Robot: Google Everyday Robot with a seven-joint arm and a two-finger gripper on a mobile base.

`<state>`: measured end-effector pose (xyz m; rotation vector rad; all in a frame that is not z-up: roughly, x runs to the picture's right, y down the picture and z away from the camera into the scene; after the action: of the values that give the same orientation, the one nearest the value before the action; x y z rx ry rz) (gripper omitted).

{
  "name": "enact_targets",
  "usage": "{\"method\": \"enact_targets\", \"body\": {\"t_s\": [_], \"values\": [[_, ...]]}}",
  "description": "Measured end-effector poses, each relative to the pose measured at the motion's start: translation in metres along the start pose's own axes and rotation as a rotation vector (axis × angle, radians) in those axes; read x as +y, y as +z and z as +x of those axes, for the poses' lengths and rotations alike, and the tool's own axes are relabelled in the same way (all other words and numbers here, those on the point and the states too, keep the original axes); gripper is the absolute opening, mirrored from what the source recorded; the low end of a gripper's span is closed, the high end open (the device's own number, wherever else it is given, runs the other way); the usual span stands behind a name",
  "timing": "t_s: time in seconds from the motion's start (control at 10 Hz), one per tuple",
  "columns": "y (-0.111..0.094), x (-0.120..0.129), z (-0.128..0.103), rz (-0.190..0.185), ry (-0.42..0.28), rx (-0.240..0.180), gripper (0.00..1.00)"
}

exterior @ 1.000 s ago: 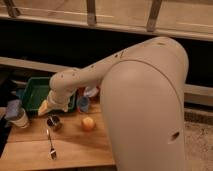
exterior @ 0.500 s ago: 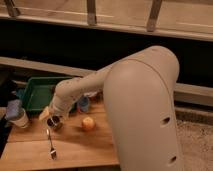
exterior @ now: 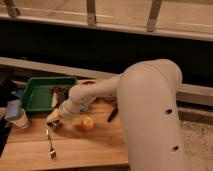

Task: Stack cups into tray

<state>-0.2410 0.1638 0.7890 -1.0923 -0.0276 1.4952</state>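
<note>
My gripper [exterior: 54,119] is low over the wooden table, right at the small dark metal cup [exterior: 53,125], which stands in front of the green tray [exterior: 35,100]. The cup is partly hidden by the gripper. My white arm reaches in from the right, across the tray's near right corner. The blue cup is hidden behind my forearm. A dark object [exterior: 59,93] lies in the tray's right part.
An orange fruit [exterior: 88,123] sits just right of the gripper. A metal utensil [exterior: 50,145] lies near the front edge. A white cup with a blue top [exterior: 18,116] stands at the left. A dark utensil [exterior: 112,114] lies under my arm.
My arm has moved down, bringing the gripper from above the dark metal cup down to it. The orange and the utensil have not moved.
</note>
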Motion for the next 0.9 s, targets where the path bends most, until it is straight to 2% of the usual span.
{"method": "enact_targets", "body": {"t_s": [0.1, 0.2, 0.4, 0.9], "values": [[0.005, -0.001, -0.004, -0.030, 0.009, 0.002, 0.75], [0.003, -0.005, -0.009, -0.037, 0.017, -0.007, 0.75], [0.008, 0.005, -0.016, -0.050, 0.005, -0.013, 0.75], [0.007, 0.018, -0.020, -0.017, -0.028, -0.014, 0.75]]}}
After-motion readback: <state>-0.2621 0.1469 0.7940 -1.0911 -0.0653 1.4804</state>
